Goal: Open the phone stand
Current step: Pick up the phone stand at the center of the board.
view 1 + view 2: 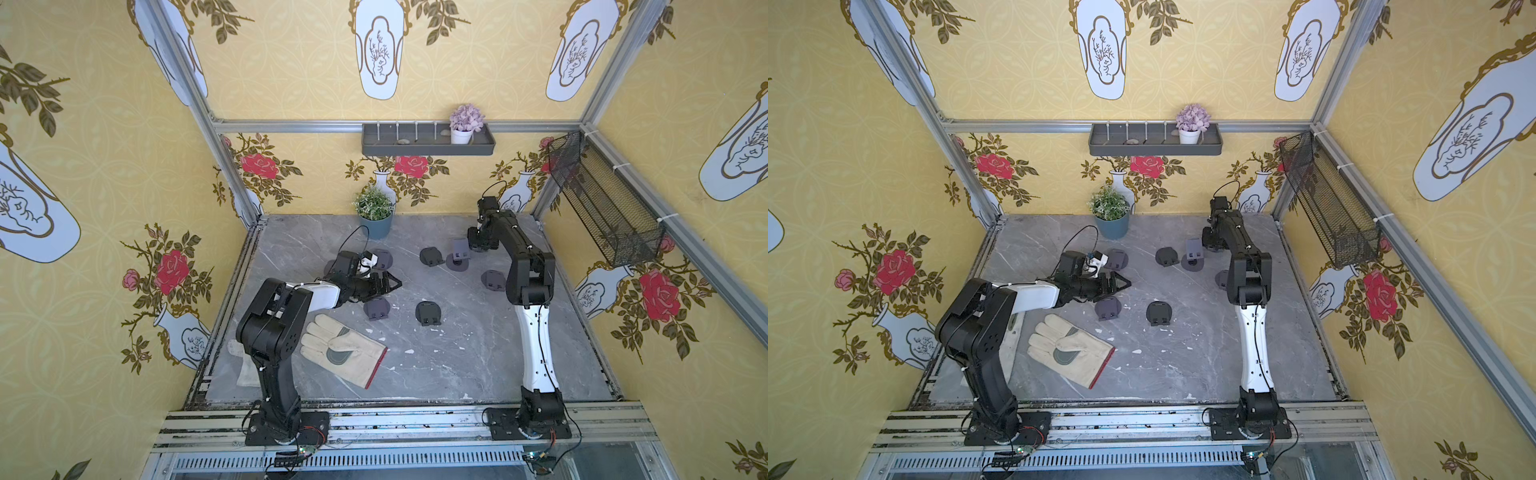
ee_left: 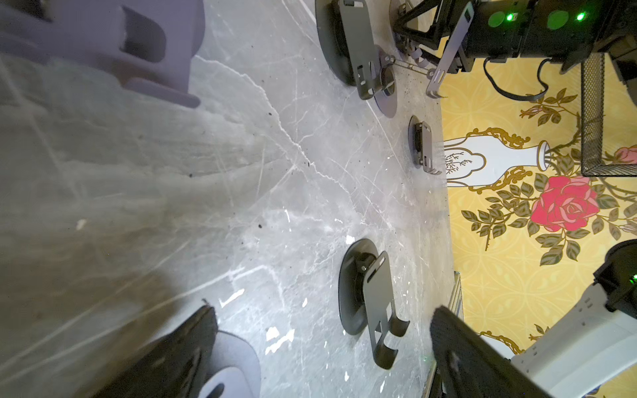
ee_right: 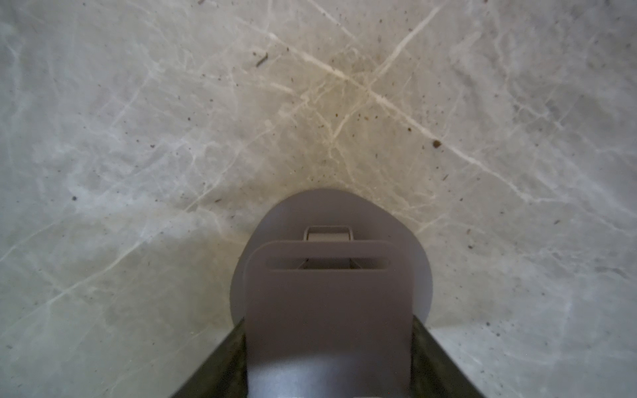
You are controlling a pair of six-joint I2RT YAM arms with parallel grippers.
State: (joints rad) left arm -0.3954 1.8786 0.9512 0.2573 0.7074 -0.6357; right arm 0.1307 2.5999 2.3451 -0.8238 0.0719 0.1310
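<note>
Several dark grey phone stands lie on the marble table (image 1: 436,365). At the back right one phone stand (image 1: 459,251) (image 1: 1193,250) has its plate tilted up off its round base. My right gripper (image 1: 478,243) (image 1: 1212,241) is closing on that plate. In the right wrist view the plate (image 3: 327,303) fills the gap, with a finger (image 3: 227,361) at each side. My left gripper (image 1: 392,282) (image 1: 1121,282) (image 2: 324,310) hovers open over the table's middle left with nothing between its fingers. A folded stand (image 2: 365,299) lies ahead of it.
Folded stands (image 1: 376,309) (image 1: 492,280) lie at the middle (image 1: 428,311), near the left gripper and by the right arm. A work glove (image 1: 340,353) lies at the front left. A potted plant (image 1: 374,216) stands at the back. A wire basket (image 1: 602,203) hangs on the right wall.
</note>
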